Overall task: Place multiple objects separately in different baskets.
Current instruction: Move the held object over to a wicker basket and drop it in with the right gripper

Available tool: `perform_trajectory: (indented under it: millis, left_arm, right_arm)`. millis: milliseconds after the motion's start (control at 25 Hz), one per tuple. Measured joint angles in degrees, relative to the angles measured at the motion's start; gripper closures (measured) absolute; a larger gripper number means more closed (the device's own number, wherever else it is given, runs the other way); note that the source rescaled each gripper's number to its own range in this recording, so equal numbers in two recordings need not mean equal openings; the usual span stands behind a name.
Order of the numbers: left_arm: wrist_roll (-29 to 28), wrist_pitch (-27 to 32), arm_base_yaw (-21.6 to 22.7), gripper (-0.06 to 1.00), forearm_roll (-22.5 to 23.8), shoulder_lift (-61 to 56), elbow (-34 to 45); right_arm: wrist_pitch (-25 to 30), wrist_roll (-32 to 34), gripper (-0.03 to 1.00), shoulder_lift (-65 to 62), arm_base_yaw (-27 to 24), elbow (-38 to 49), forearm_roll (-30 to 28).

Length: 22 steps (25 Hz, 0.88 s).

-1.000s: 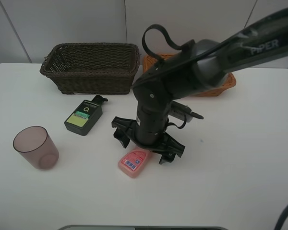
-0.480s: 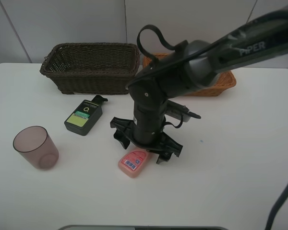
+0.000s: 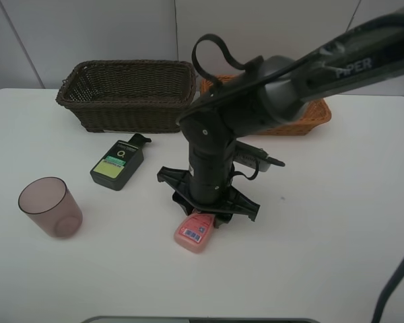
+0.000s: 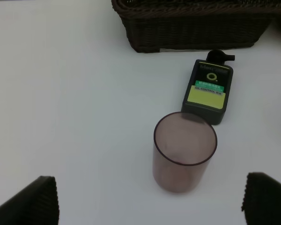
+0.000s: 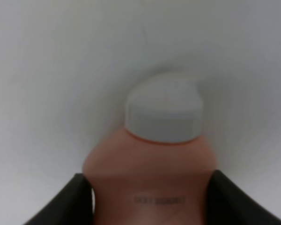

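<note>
The pink white-capped bottle lies flat on the white table. My right gripper points down over it and is shut on its body; the right wrist view shows the bottle pressed between both fingers. My left gripper is open and empty, high above the table and well short of the purplish-brown cup, which stands upright at the table's left. The dark green flat bottle lies in front of the dark brown basket. The orange-tan basket is largely hidden behind my right arm. The fruits are out of view.
The right arm reaches across the middle from the upper right and hides the table behind it. The dark basket and the green bottle also show in the left wrist view. A wall closes the far table edge.
My right gripper's fingers have closed in on the pink bottle, and the bottle has shifted slightly to the right and turned a little. The cup and the green bottle have not moved.
</note>
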Motion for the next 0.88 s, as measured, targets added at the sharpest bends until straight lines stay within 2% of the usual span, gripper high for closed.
perform_trajectory:
  millis: [560,720,880]
  left_arm:
    - [0.00,0.00,0.00,-0.06,0.00,0.00,0.00]
    - [0.00,0.00,0.00,-0.06,0.00,0.00,0.00]
    - [0.00,0.00,0.00,-0.06,0.00,0.00,0.00]
  right_arm:
    - [-0.82,-0.76,0.96,0.00,0.00,-0.32,0.05]
    - [-0.68,-7.35,0.96,-0.66,0.00,-3.00,0.05]
    - [3.60,-22.01,0.96,-1.93,-0.09,-8.87,0.05]
